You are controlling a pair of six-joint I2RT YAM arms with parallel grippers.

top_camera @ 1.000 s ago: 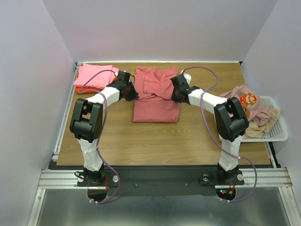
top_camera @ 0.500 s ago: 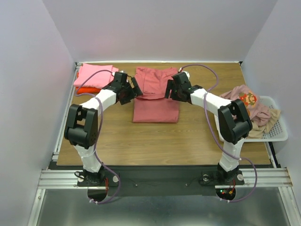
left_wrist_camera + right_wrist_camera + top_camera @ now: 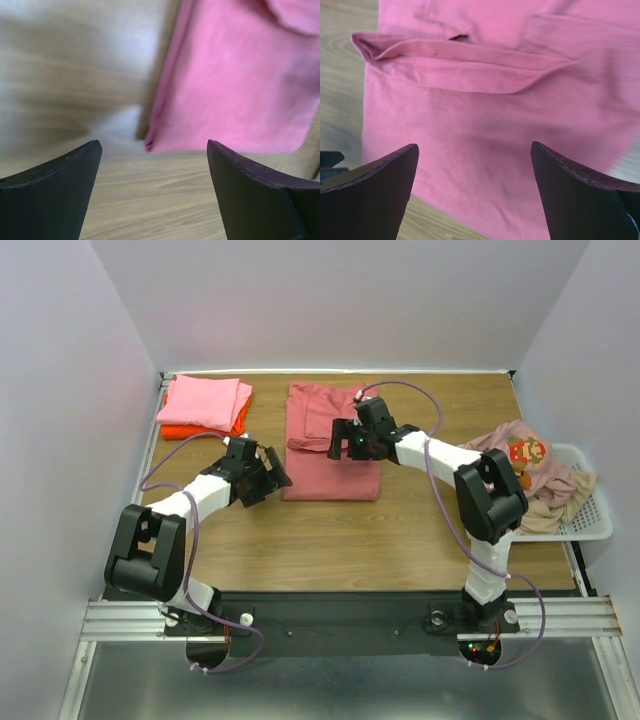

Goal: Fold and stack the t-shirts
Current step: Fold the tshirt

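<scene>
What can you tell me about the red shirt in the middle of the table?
It is a plain dusty rose-red t-shirt of soft matte cloth, lying flat on the wooden table at its middle. It is partly folded into a rough rectangle: a flap lies across its far half, its hemmed edge slightly lifted in the right wrist view, and the near half is smooth. Neither gripper grips it: the open right gripper hangs over the flap, the open left gripper sits off its near left corner.

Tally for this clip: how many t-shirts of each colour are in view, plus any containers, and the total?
Light pink t-shirt: 1
Orange t-shirt: 1
Rose-red t-shirt: 1
Pale pink printed t-shirt: 1
Beige t-shirt: 1
White basket: 1
Total: 6
</scene>
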